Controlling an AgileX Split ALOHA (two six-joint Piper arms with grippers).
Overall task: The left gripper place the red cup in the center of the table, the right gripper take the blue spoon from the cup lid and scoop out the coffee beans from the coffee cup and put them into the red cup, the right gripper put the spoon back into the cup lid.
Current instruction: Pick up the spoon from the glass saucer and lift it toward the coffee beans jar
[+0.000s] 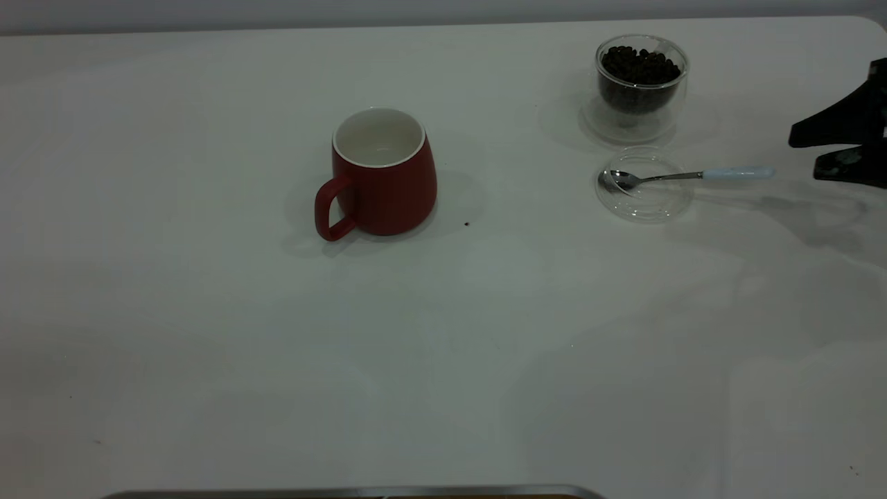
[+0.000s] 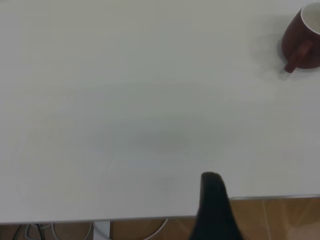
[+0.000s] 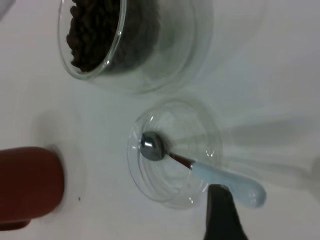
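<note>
A grey wall (image 1: 416, 10) runs as a narrow band along the far side of the exterior view. At that view's lower edge lies a thin metal strip (image 1: 360, 491) with rounded ends, dull silver and only partly in frame. A tiny dark speck (image 1: 466, 224) sits near the middle of the view. Fainter specks (image 1: 852, 470) are scattered toward the near corners, too small to identify.

The left wrist view shows a brown floor (image 2: 280, 215) with a pale seam across it. A white cable (image 2: 159, 226) curves over the floor beside a white post (image 2: 101, 229) — next to that is a tangle of dark cables (image 2: 30, 231).
</note>
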